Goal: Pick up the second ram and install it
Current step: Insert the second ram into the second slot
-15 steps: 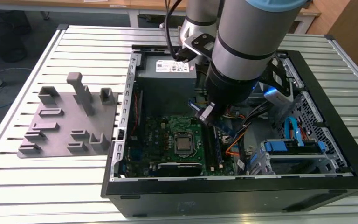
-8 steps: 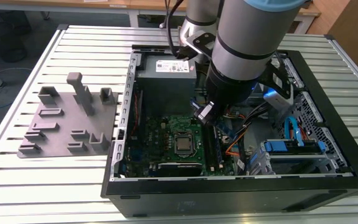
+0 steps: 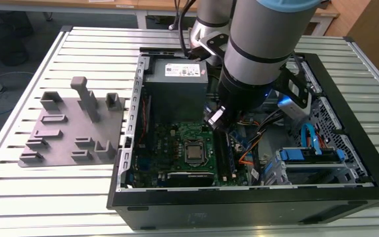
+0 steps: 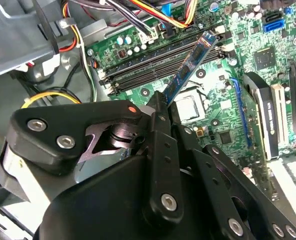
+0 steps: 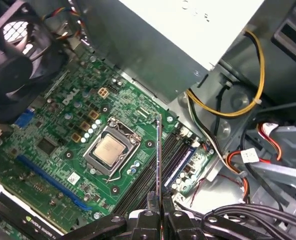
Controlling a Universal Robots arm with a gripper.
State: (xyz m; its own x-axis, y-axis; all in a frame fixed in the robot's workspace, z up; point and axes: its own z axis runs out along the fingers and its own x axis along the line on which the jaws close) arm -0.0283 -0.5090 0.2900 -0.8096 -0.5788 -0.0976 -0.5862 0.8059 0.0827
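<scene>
Long thin blue-green ram stick with dark chips (image 4: pixel 190 67) is clamped at one end between closed fingers of black gripper (image 4: pixel 163 102), as seen in both wrist views. Ram stick is held tilted above large green motherboard (image 3: pixel 176 140), free end over long black memory slots (image 4: pixel 153 65); contact with slots cannot be told. In exterior view, gripper (image 3: pixel 216 119) is seen at frame centre, inside open black computer case (image 3: pixel 242 197), just right of grey power supply (image 3: pixel 176 81).

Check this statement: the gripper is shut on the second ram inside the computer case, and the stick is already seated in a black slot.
Not seated. In the second wrist view the gripper holds the second ram in the air, angled across the black slots, not in one. The rest stands: shut on it, inside the computer case.
</scene>
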